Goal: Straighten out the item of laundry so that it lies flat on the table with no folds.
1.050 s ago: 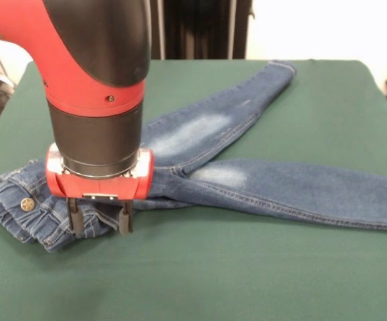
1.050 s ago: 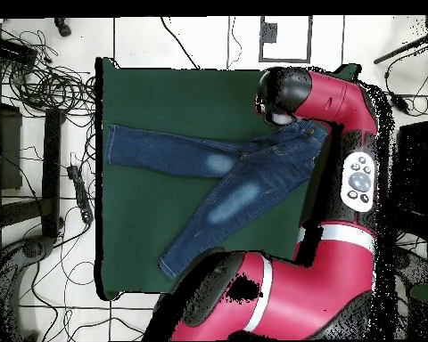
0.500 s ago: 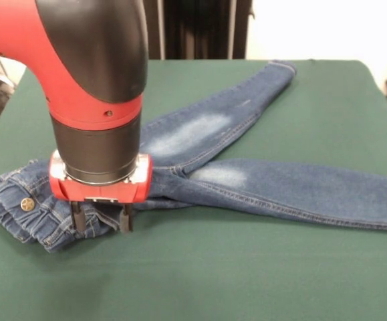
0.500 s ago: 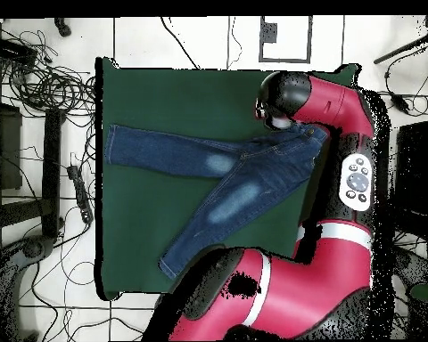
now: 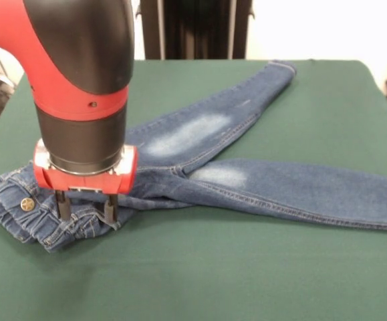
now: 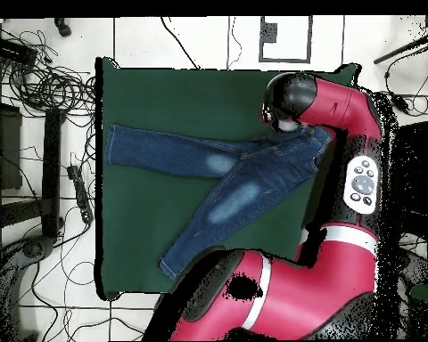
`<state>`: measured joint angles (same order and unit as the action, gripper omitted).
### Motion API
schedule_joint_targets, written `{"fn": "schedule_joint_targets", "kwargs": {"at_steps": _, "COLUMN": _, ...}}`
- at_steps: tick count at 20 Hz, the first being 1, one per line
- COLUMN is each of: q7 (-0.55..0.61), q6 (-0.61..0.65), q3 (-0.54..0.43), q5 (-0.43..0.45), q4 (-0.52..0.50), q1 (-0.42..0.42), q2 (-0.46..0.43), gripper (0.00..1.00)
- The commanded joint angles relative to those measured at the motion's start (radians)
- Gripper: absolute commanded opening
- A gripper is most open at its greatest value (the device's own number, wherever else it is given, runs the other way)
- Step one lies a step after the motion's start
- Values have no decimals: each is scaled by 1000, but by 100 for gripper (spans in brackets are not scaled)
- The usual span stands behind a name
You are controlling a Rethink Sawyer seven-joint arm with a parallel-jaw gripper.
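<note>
The item of laundry, a small pair of blue jeans, lies on the green table. Its legs spread apart, one toward the far right corner and one along the right side. The waistband with its brass button is bunched and folded at the left. My gripper points straight down onto the denim just right of the button. It is open, and both fingertips hover above the cloth. In the overhead view the arm's head hides the gripper over the waist end of the jeans.
The table edge borders a floor with cables and stands beyond the legs' ends. The arm's red links overhang the table side by the waist. A dark stand rises behind the table.
My gripper has slid left along the jeans toward the button, staying low above the cloth. The denim by the waist has not moved. The legs lie as before.
</note>
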<state>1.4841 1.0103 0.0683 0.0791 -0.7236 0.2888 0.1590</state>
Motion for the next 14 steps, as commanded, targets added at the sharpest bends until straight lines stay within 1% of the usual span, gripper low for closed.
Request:
{"fn": "schedule_joint_targets", "kwargs": {"at_steps": 1, "q7": 233, "q6": 75, "q3": 5, "q5": -33, "q4": -251, "q1": -23, "q2": 77, "gripper": 100}}
{"fn": "schedule_joint_targets", "kwargs": {"at_steps": 7, "q7": 252, "q6": 71, "q3": 21, "q5": -25, "q4": -227, "q1": -26, "q2": 42, "gripper": 100}}
{"fn": "schedule_joint_targets", "kwargs": {"at_steps": 14, "q7": 257, "q6": 45, "q3": 23, "q5": -23, "q4": -225, "q1": -28, "q2": 17, "gripper": 100}}
